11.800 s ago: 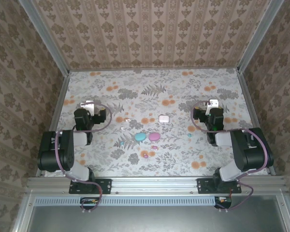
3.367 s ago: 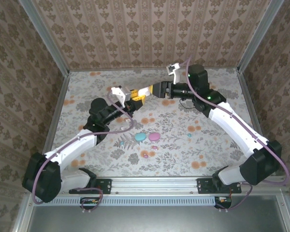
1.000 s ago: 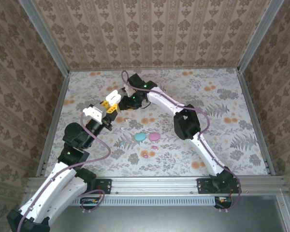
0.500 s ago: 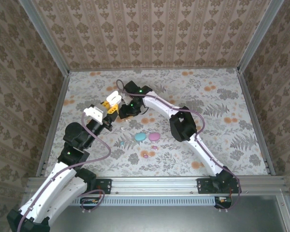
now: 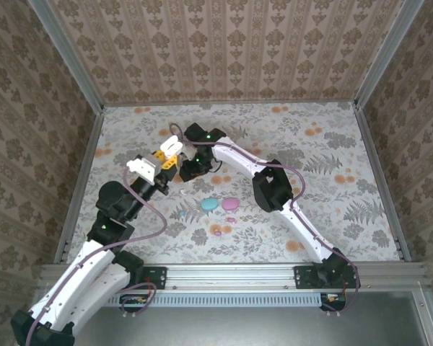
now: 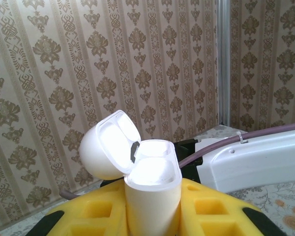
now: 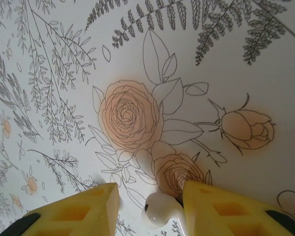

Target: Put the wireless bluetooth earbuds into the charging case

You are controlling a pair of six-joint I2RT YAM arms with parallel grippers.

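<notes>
**White earbud between parted right jaws**

The white earbud [image 7: 160, 209] lies on the flowered desk [image 7: 246, 73]. It sits right up against one yellow finger [image 7: 221, 206] of the right jaws, with a gap to the other finger. Those jaws stand apart around it, unclamped. Just left of the earbud, the left jaws are clamped on the white charging case [image 6: 152, 196], held upright with its lid [image 6: 110, 147] hinged open.
</notes>
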